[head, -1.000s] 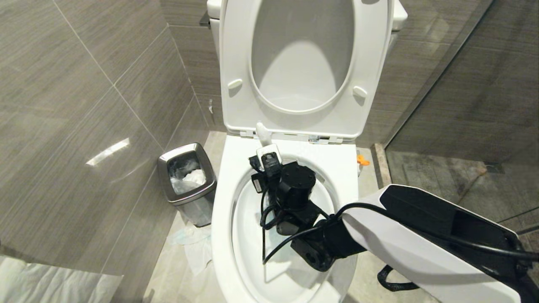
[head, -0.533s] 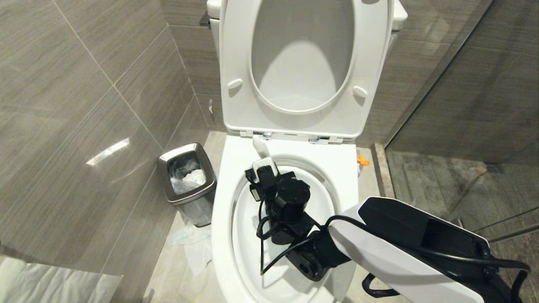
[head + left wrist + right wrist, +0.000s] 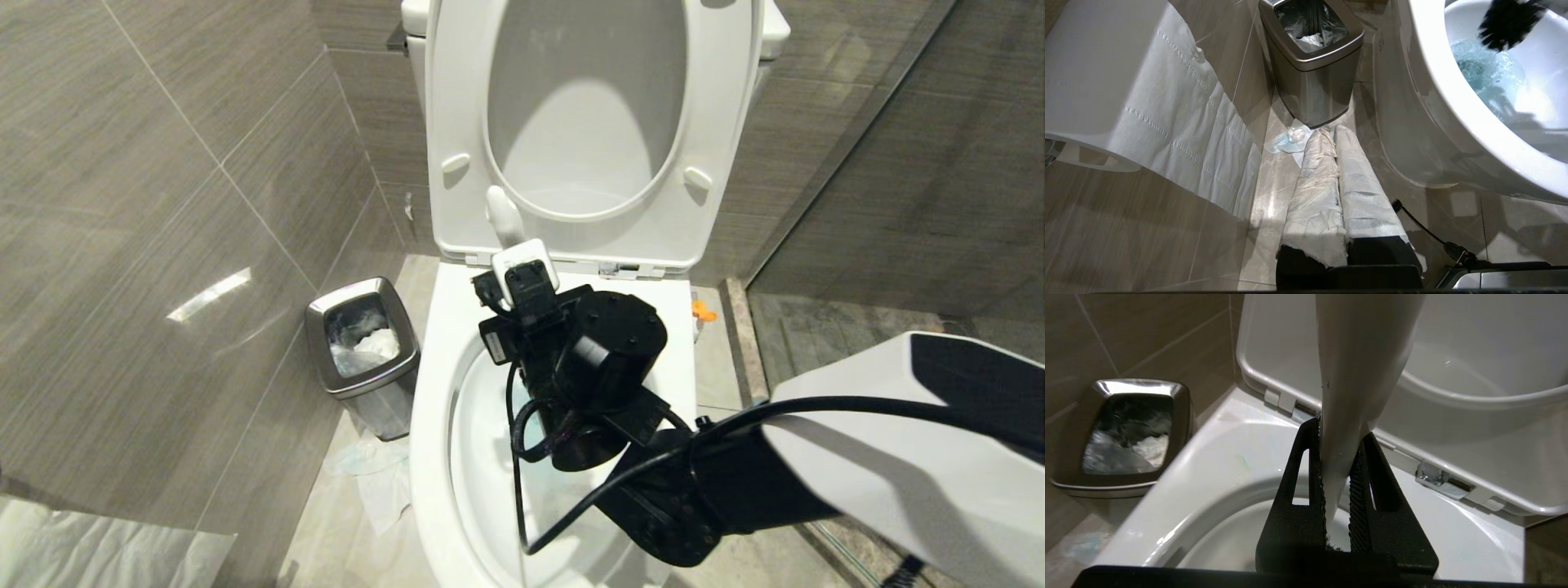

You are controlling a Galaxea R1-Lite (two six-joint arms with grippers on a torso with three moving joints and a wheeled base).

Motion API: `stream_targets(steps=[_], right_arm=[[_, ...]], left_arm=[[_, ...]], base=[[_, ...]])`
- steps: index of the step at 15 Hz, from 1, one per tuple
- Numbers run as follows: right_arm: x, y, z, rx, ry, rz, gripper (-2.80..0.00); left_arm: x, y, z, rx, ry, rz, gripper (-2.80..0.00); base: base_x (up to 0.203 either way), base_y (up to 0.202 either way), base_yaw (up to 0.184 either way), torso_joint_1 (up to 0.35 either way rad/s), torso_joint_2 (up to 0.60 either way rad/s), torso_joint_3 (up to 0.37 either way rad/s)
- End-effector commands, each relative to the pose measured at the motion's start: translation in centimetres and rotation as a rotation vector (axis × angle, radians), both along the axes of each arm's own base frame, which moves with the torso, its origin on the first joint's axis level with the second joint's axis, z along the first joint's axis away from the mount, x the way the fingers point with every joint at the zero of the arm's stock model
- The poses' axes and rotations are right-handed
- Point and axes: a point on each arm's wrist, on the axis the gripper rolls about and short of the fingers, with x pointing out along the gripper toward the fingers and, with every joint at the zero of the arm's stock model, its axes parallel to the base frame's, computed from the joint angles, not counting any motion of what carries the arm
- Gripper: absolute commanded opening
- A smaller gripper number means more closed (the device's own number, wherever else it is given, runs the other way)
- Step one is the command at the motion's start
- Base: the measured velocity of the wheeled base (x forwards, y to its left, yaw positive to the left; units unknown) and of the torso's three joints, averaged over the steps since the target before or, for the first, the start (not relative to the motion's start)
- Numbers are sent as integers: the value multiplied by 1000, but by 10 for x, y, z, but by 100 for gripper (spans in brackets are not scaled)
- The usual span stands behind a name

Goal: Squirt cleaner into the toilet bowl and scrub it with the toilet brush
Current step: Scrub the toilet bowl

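The white toilet bowl stands with seat and lid raised. My right gripper hangs over the back of the bowl, shut on the whitish handle of the toilet brush. The handle's rounded tip sticks up in front of the seat. In the left wrist view the black bristle head hangs just above the turquoise cleaner-tinted water. My left gripper is parked low beside the bowl, shut, its fingers wrapped in white covering.
A square steel waste bin stands left of the bowl, with crumpled paper on the floor by it. A toilet paper roll hangs at the left wall. A glass partition closes the right side.
My right arm first dipped into the bowl, then rose and moved toward the bowl's back. The brush handle tip now stands higher, in front of the seat. The left arm stayed still.
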Motion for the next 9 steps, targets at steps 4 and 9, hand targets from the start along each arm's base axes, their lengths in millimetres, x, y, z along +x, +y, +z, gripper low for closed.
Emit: stream_targets(steps=[4,9], right_arm=[[-77,-53,114,119,-78,61,-280],[-101,-85,176,128,-78,68,-280]], left_arm=[[0,0,0,0,1,0,-280],[0,0,0,0,1,0,-280]], base=[[0,0,0,0,0,0],[0,0,0,0,0,0]])
